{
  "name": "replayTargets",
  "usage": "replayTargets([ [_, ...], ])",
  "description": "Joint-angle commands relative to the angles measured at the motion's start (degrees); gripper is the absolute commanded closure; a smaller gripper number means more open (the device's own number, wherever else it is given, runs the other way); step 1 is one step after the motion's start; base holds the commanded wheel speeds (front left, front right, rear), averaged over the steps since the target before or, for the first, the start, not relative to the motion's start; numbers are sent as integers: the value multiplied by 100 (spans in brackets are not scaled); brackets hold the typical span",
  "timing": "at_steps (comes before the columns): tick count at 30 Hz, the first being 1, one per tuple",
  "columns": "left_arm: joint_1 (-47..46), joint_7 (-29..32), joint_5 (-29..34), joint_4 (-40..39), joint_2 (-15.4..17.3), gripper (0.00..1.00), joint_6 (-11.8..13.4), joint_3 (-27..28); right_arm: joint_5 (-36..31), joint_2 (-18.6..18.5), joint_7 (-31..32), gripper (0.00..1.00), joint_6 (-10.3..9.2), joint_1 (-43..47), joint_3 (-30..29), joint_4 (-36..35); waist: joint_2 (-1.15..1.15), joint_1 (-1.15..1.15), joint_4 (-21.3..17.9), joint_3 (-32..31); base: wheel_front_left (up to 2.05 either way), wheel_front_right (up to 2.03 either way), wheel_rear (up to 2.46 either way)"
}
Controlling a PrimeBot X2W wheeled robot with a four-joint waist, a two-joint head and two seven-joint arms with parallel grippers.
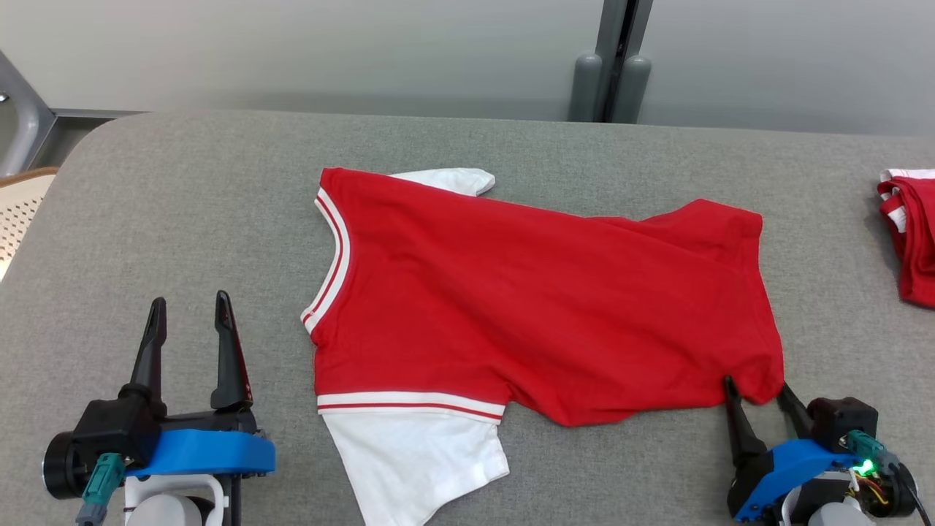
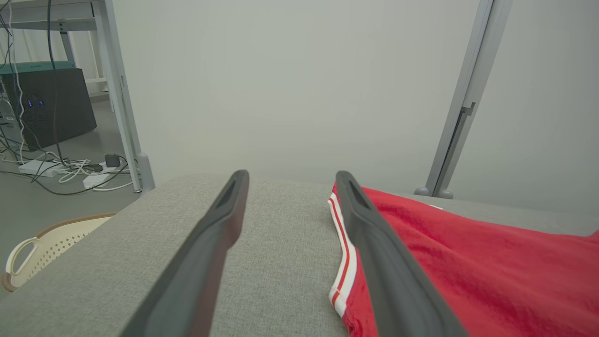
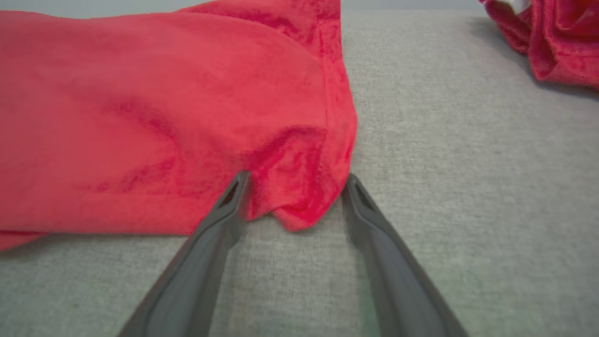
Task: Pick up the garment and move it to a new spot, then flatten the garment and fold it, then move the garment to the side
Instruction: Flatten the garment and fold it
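The garment (image 1: 526, 307) is a red shirt with white sleeves and red-striped white trim, spread across the grey table (image 1: 182, 219), neckline toward the left. My left gripper (image 1: 190, 313) stands open above bare cloth left of the neckline trim (image 2: 344, 262), its fingers (image 2: 210, 243) apart with nothing between them. My right gripper (image 1: 756, 386) is open at the shirt's near right corner. In the right wrist view that bunched red corner (image 3: 299, 187) lies between the two fingertips (image 3: 236, 192), touching or nearly touching them.
A second red and white garment (image 1: 909, 234) lies folded at the table's right edge, also in the right wrist view (image 3: 557, 42). A cream basket (image 2: 42, 248) sits off the table's left side. A grey wall with a post (image 1: 610, 80) runs behind the table.
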Motion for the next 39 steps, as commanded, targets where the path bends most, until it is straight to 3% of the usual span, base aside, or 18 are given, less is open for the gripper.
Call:
replayTargets([
  [1,-68,-14,34,9,1,0,-18,36,103,7,-36,0,1,-92,26,101,0,0,20,23,0,0,0],
  [2,-84,-14,39,11,-5,0,-24,37,157,-5,-49,19,1,-148,62,205,0,0,30,39,0,0,0],
  [4,-103,-14,53,25,-15,0,-31,40,229,-67,-53,100,1,-250,163,362,0,0,37,55,0,0,0],
  [9,-64,-14,67,41,-32,0,-41,87,324,-114,-99,100,1,-438,365,184,0,0,-47,22,0,0,0],
  [23,183,-15,76,91,-50,0,-83,93,703,-497,-8,100,1,546,1665,-2418,0,0,-522,-303,0,0,0],
  [39,147,-15,145,31,-56,0,-137,145,803,-391,1466,100,0,1627,1405,-5638,0,0,-677,-272,0,0,0],
])
